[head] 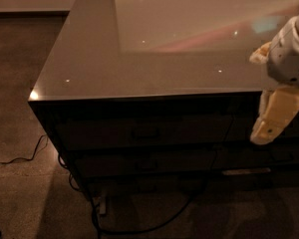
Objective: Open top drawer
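While the desk (114, 73) is sitting in dim light in the single camera view, the claw (275, 117) is hanging at the right edge of the picture, just below the desk's front lip and in front of the right-hand bank of drawers. It is fully open, and it is gripping nothing. The top drawer (243, 124) is lying right there beside it, a dark front directly under the lip, looking fully closed, with its handle hidden, probably behind the claw. To the left, the drawer fronts with dark handles (144, 132) are sitting shut too, and a pale bar (246, 172) is showing lower down. A cable (154, 218) is trailing across the floor (20, 193) under the desk. By my reading the reach toward a handle is the step in hand and no pull is under way. The next move is calling for the claw to move left and down, away from that handle.
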Controlling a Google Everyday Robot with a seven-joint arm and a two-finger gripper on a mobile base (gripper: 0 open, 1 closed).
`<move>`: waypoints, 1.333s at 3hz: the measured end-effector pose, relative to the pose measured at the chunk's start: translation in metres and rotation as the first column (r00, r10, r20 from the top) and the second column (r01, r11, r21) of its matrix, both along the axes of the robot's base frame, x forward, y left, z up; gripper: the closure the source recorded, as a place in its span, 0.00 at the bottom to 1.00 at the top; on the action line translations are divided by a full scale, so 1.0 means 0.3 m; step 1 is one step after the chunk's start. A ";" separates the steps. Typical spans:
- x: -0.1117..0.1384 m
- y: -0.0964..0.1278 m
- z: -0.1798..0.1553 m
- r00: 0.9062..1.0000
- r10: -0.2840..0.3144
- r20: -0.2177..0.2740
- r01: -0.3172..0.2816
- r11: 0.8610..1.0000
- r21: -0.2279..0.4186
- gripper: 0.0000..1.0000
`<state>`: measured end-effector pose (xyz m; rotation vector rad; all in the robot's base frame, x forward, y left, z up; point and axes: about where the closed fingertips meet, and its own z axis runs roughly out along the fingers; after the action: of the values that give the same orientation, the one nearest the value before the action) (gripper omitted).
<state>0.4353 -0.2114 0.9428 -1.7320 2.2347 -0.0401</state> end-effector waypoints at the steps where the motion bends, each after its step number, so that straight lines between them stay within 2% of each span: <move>1: -0.017 0.030 -0.187 0.995 0.002 -0.101 0.007 0.996 0.084 0.00; 2: -0.019 0.102 -0.350 0.986 0.016 -0.163 0.009 0.988 0.151 0.00; 3: -0.009 0.206 -0.431 0.976 0.077 -0.203 -0.043 0.985 0.166 0.00; 4: -0.009 0.210 -0.433 0.976 0.080 -0.205 -0.046 0.985 0.166 0.00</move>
<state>0.4326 -0.1485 0.8128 -1.7898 2.2535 0.3440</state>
